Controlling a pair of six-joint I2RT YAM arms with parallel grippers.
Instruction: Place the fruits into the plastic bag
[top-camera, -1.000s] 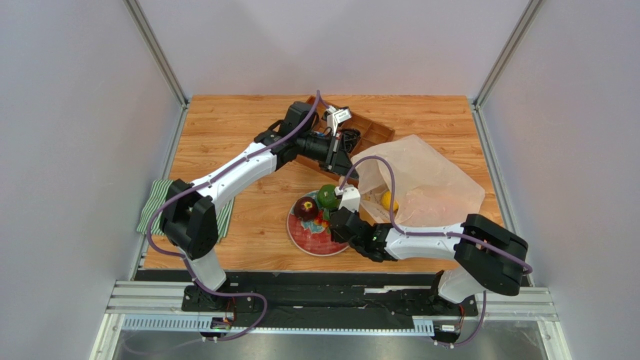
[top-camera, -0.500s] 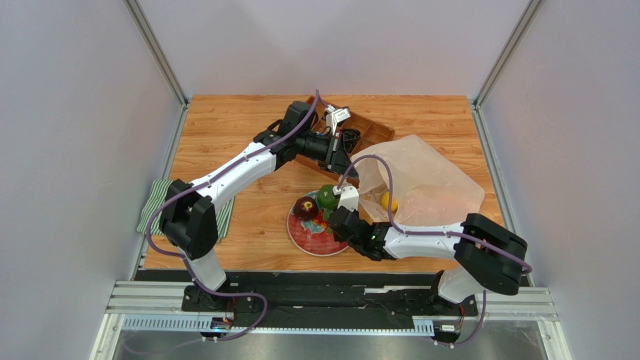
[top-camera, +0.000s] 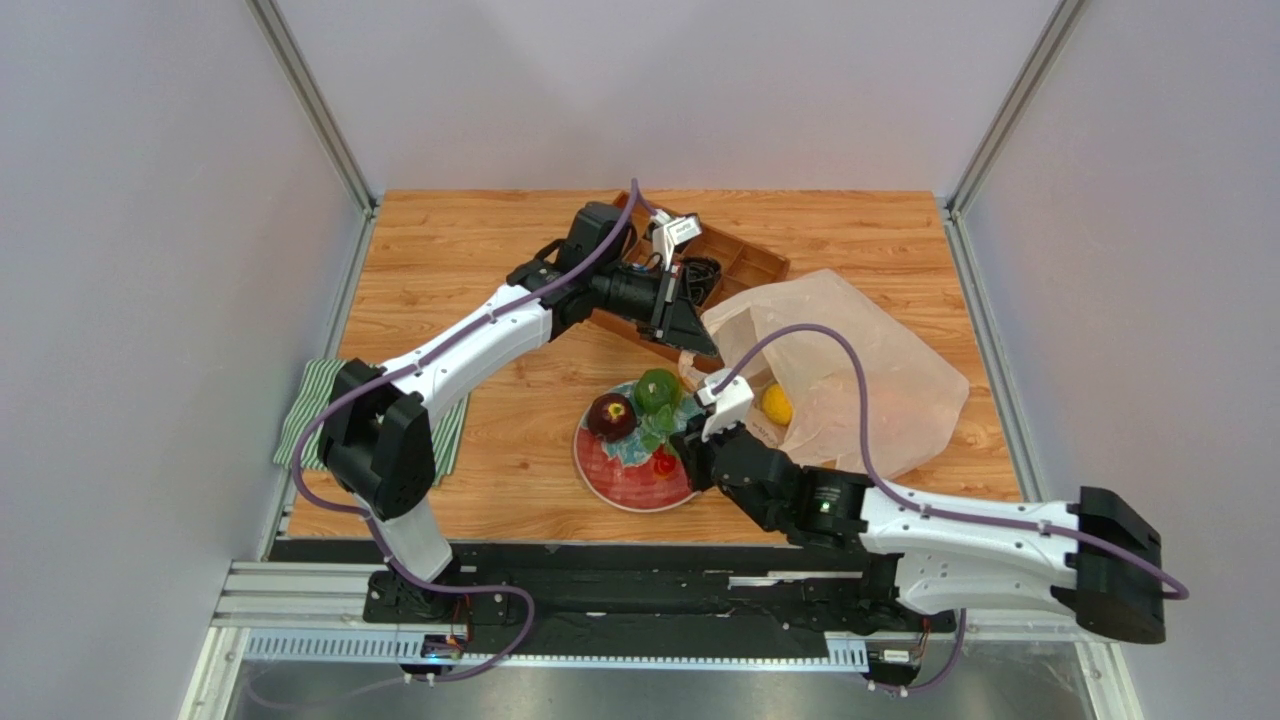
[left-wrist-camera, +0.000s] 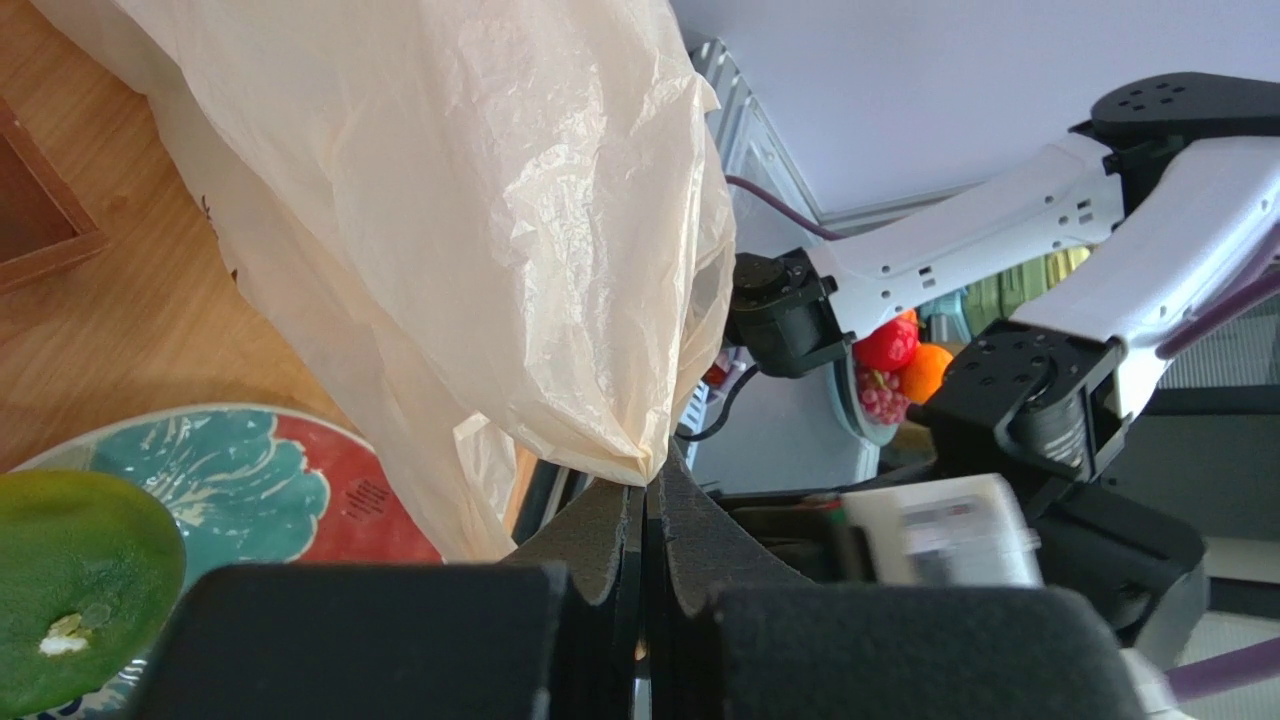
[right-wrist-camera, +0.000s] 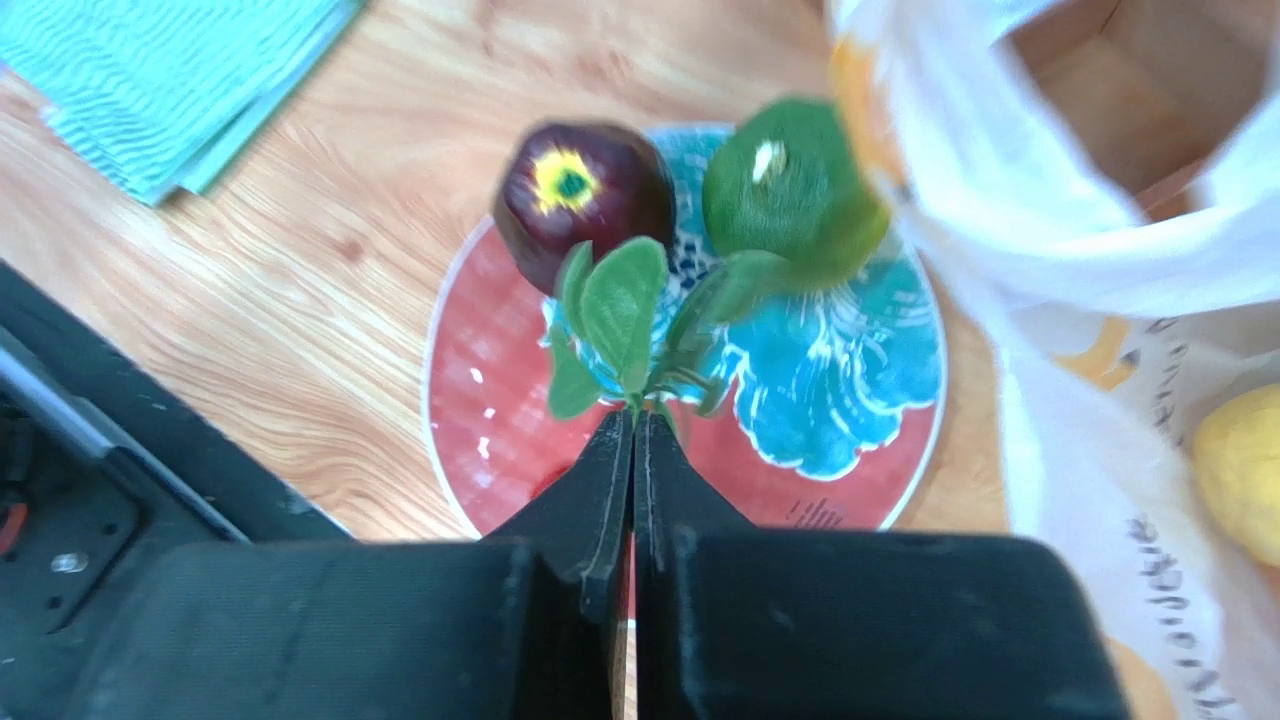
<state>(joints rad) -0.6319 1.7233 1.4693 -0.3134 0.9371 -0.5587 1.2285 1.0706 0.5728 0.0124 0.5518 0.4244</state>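
Your right gripper (right-wrist-camera: 633, 413) is clenched, its two dark fingers pressed together on the stalk of a sprig of green leaves (right-wrist-camera: 619, 308), low in the middle of the right wrist frame. Whatever hangs below that sprig is hidden under the fingers, but the top view shows it is something small and red. Just above the leaves, on the red-rimmed plate (right-wrist-camera: 458, 398) with its teal leaf pattern, sit a dark red apple (right-wrist-camera: 583, 188), glossy with a yellow spot at its crown, and to its right a green round fruit (right-wrist-camera: 789, 188), slightly blurred. At the right edge of that frame a small yellow fruit (right-wrist-camera: 1240, 450) lies in the plastic bag (right-wrist-camera: 1052, 225), seen past the bag's white film with its small yellow printed marks.

Your left gripper (left-wrist-camera: 646, 488) is shut as well, pinching a fold of the bag's edge at the bottom centre of the left wrist frame. From that pinch the film rises toward the upper left, thin, crinkled and translucent pinkish-white. In the top view the bag spreads right of centre on the table (top-camera: 451, 255), just right of the plate and just below the wooden tray (top-camera: 744, 270)
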